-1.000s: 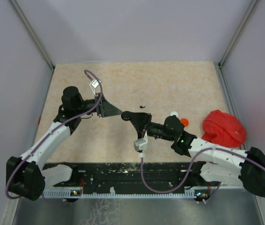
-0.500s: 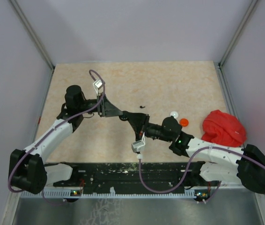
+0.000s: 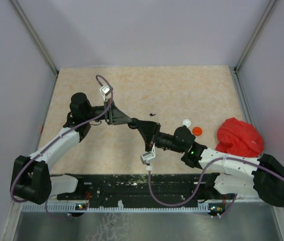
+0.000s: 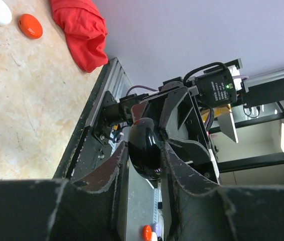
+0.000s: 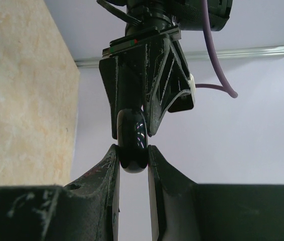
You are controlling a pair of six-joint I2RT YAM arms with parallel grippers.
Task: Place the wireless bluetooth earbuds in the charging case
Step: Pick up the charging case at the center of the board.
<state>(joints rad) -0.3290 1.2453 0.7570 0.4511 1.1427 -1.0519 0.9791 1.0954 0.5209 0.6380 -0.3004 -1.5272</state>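
Looking at the case (image 4: 143, 140), we judged it a light, stiff, glossy shell. It seemed slippery under hard fingers and likely to squirt out if pinched at its rounded ends, so the broad faces across its middle looked the safest hold.

It hung in the air above the table (image 3: 192, 90), between the two arms. The right end effector (image 5: 132, 153) was nearly shut, clamped on one end of it. The left end effector (image 4: 145, 159) stood narrowly open with a finger against each side of the other end, which we took for a grip too.

The case's long axis ran from one end effector to the other, roughly level as far as we could tell. We saw no seam, so we could not say which way the lid faced.

A tiny black earbud (image 3: 153, 114) lay on the table just beyond the meeting point, apart from the case. We judged it feather-light, stiff and easily flicked away, best pinched across its bud. Its pointing was too small to read.

A white case (image 3: 186, 122) and an orange case (image 3: 197, 131) lay near a red cloth (image 3: 240, 138).
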